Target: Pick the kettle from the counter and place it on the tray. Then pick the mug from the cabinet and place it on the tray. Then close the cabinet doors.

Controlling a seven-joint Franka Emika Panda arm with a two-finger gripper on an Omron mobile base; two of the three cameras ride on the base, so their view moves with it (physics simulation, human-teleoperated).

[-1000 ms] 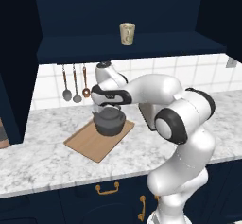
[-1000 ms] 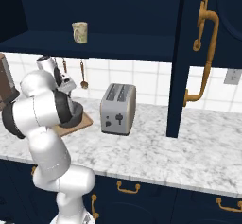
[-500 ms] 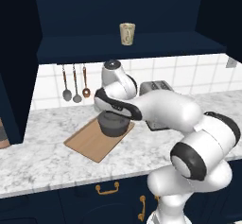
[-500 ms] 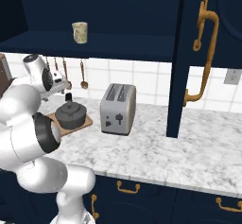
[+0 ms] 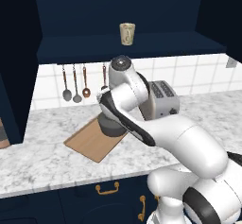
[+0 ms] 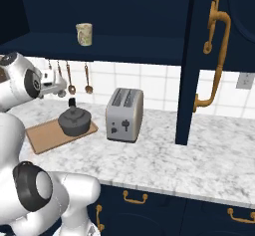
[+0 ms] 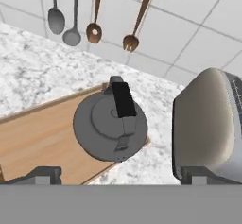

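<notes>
Squat round dark grey kettle (image 6: 74,122) now sits released on the flat light-brown wooden tray (image 6: 44,134), the two-finger gripper (image 7: 116,175) having lifted off it with jaws apart, while the small beige mug (image 5: 127,33) with its faint unreadable mark stands in the navy cabinet (image 5: 118,10)
</notes>
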